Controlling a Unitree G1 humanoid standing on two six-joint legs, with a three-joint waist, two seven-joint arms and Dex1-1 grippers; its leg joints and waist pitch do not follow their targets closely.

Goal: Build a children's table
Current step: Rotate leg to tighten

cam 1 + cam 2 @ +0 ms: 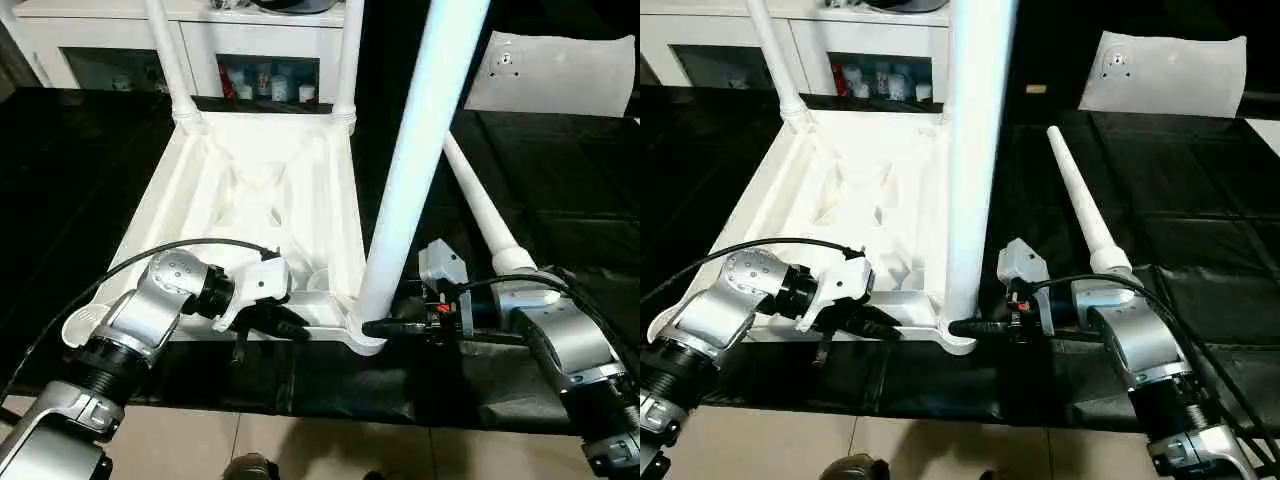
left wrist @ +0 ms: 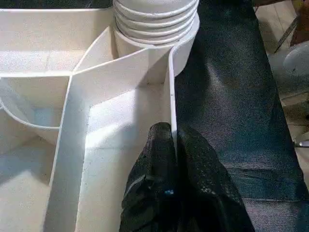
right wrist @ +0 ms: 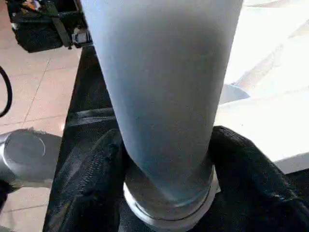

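— Where does the near leg (image 1: 415, 160) stand for us?

— Upright in the tabletop's (image 1: 250, 190) near right corner socket, its long axis rising straight up. Our right gripper (image 1: 385, 327) is nearest, fingers to either side of its base (in the right wrist view they look to bear on the ringed collar).

— And our left gripper (image 2: 173, 159)?

— Clenched on the tabletop's near rim wall, steadying it. One spare leg (image 1: 1085, 212) lies on the black work table (image 1: 1200, 190), just beyond our right wrist.
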